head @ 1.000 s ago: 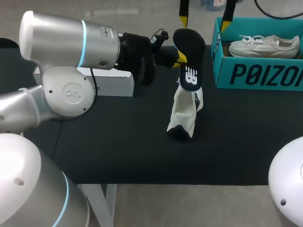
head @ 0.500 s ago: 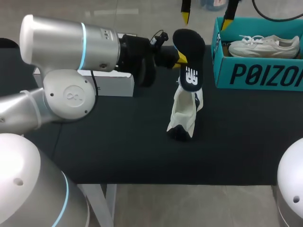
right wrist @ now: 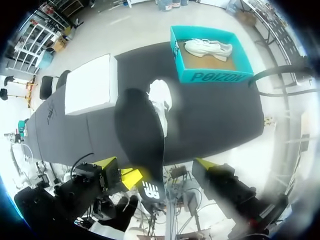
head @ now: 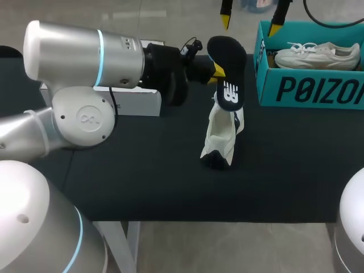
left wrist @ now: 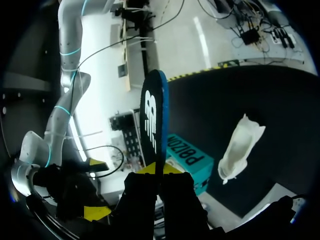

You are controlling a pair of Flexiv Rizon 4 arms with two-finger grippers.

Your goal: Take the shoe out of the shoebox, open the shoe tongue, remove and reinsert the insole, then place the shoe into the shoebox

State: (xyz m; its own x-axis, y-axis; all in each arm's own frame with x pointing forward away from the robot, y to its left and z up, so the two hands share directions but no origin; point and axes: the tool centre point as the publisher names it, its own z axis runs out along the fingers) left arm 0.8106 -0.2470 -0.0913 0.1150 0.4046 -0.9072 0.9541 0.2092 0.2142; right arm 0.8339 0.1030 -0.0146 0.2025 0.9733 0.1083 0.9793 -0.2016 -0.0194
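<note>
Right end effector slightly rightward

Black table: white shoe, teal shoebox, white box.

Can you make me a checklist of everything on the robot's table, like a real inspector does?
Surface: black table, nothing spilled on it.
Job's things: white shoe lies on the table, outside the box. Black insole is out of the shoe and held up on end. Teal shoebox is open at the far right, with a second shoe inside.
Clutter: white box on the left side.
Grippers: left gripper is shut on the insole. Right gripper is open, up above the insole, holding nothing.
Cables: black cable curves above the shoebox.
Surroundings: nothing seen reaching over the table.
</note>
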